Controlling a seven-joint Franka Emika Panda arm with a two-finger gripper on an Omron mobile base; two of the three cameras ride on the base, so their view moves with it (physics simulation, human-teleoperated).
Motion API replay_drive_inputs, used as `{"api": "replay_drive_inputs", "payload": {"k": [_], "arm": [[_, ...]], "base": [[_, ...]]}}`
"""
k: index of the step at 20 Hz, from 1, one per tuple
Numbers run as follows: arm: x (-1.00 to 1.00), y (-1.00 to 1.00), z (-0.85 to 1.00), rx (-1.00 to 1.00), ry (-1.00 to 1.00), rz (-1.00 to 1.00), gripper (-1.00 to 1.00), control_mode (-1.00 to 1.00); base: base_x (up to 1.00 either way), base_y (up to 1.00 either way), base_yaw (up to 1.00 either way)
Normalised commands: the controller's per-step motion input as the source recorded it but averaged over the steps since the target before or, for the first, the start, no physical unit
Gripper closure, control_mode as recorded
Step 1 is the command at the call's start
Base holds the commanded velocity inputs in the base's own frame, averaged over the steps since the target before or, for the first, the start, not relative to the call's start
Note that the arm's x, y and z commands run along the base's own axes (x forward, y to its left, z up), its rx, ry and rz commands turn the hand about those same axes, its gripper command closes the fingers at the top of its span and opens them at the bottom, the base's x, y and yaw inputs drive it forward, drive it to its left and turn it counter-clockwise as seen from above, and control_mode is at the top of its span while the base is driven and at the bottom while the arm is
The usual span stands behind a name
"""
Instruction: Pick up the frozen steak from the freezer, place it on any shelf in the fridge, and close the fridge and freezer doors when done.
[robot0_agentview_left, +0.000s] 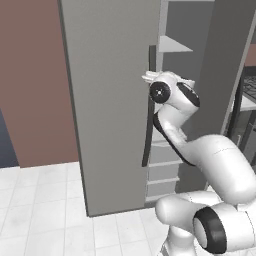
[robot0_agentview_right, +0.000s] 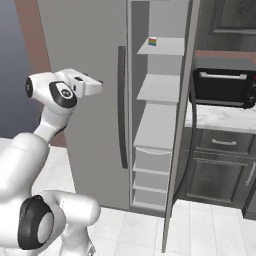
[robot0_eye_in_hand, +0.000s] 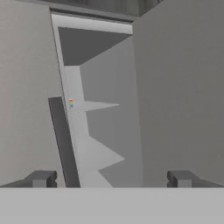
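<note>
The gripper (robot0_eye_in_hand: 109, 178) is held with jaws wide apart, empty, before the open freezer (robot0_agentview_right: 157, 125). A small multicoloured box (robot0_agentview_right: 153, 42) is noted on a shelf; no lettering can be read.

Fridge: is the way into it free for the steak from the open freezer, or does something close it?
It is closed off. The fridge door is shut and covers that whole compartment, beside the open freezer. It would probably have to be pulled open by its dark handle first.
</note>
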Motion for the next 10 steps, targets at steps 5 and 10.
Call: {"api": "replay_drive_inputs", "payload": {"k": [5,10], "arm": [[-1.0,-0.01,-0.06,0.01,-0.03,0.01,-1.0,-1.0],[-1.0,-0.14,0.03,0.06,0.0,0.03,-1.0,-1.0]], "base": [[0.0,0.0,0.0],[0.0,0.0,0.0]]}}
